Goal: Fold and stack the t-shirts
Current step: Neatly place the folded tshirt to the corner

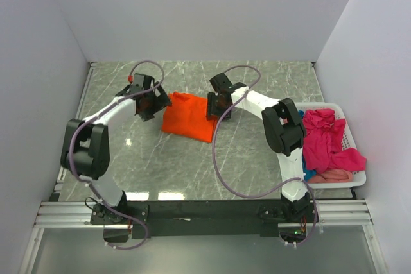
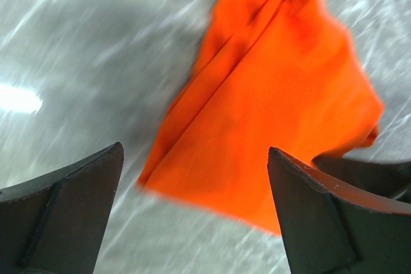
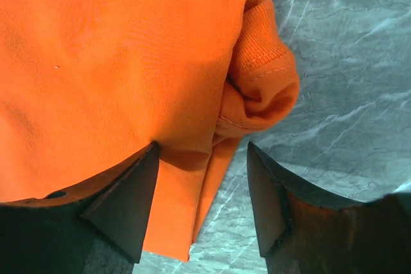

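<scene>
A folded bright orange t-shirt [image 1: 187, 117] lies on the marble table between both grippers. My left gripper [image 1: 154, 102] is open and empty, just above the shirt's left edge; the left wrist view shows the shirt [image 2: 270, 101] beyond its spread fingers [image 2: 64, 203], blurred by motion. My right gripper [image 1: 216, 106] is open at the shirt's right edge; in the right wrist view the shirt's folded edge [image 3: 128, 68] lies between its fingers [image 3: 128, 190], one finger pressing on the cloth. Magenta-pink [image 1: 327, 139], pale pink [image 1: 334, 174] and teal-blue [image 1: 308, 174] shirts lie in the basket.
A white plastic basket [image 1: 358, 178] stands at the right edge of the table, close to the right arm's base. White walls enclose the table at the back and both sides. The black rail with both arm bases runs along the near edge.
</scene>
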You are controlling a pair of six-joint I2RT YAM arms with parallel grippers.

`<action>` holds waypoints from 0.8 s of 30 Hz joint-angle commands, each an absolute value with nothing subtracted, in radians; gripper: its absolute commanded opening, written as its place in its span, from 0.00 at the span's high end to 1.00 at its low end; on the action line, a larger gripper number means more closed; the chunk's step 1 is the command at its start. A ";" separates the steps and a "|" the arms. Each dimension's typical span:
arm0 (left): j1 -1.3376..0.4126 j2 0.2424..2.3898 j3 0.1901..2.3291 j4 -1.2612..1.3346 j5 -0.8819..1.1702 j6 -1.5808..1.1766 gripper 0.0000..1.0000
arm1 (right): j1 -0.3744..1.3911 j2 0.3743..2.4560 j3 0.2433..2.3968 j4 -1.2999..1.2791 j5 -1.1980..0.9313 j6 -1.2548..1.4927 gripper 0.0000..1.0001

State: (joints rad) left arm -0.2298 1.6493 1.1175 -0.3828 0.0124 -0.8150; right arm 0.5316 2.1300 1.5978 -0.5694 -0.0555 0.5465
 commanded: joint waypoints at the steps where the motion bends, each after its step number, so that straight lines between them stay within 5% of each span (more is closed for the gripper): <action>1: -0.226 1.736 1.230 -0.330 0.060 -0.735 0.01 | 0.545 2.146 1.592 -0.557 -0.035 0.554 0.38; 4: -0.225 1.772 1.267 -0.334 0.058 -0.729 0.00 | 0.542 2.172 1.630 -0.572 -0.029 0.534 0.52; 10: -0.224 1.753 1.252 -0.347 0.022 -0.733 0.01 | 0.528 2.258 1.782 -0.659 0.066 0.465 1.00; 24: -0.221 1.672 1.198 -0.361 -0.106 -0.741 0.01 | 0.312 2.263 1.999 -0.770 0.317 0.009 1.00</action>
State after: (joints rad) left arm -0.2268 1.7317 1.2079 -0.3714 -0.0536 -0.7517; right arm 0.3824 2.2955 1.9587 -0.7559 0.1875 0.1711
